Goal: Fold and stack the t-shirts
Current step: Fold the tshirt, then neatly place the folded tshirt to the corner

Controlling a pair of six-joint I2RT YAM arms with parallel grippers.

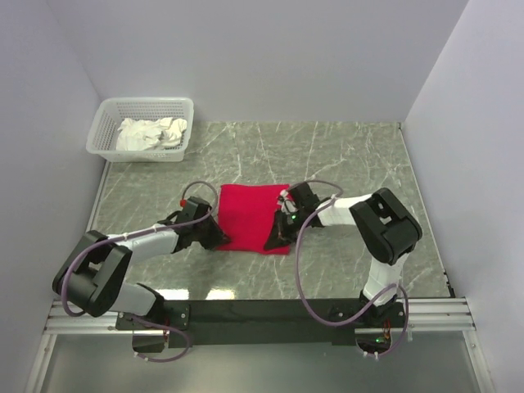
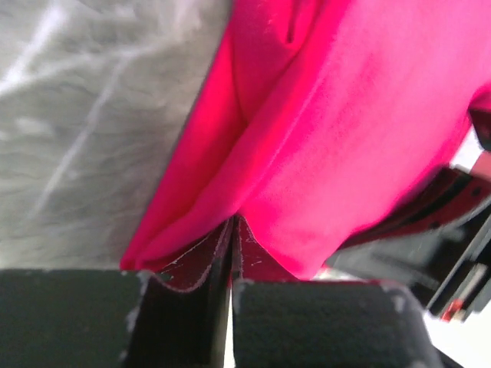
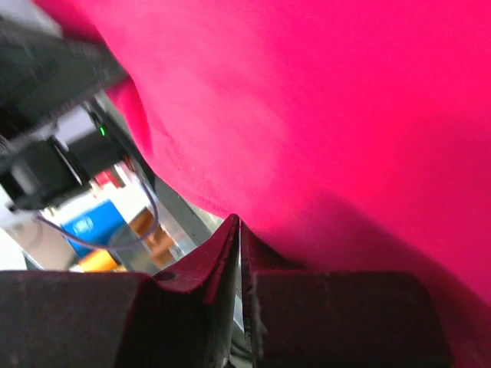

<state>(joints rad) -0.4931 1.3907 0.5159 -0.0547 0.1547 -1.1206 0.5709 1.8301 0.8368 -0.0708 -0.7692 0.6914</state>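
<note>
A bright red t-shirt (image 1: 250, 214) lies folded into a rough rectangle in the middle of the marble table. My left gripper (image 1: 219, 237) is at its near left corner, shut, with the fabric (image 2: 345, 138) gathered into a pinch at the closed tips (image 2: 232, 218). My right gripper (image 1: 275, 240) is at its near right corner, shut, with the shirt's edge (image 3: 330, 100) meeting its closed tips (image 3: 239, 221) and lifted off the table there. No other red shirt is in view.
A white lattice basket (image 1: 105, 124) stands at the far left corner with crumpled white cloth (image 1: 151, 133) inside. Walls close the table on the left, back and right. The arms' mounting rail (image 1: 262, 311) runs along the near edge.
</note>
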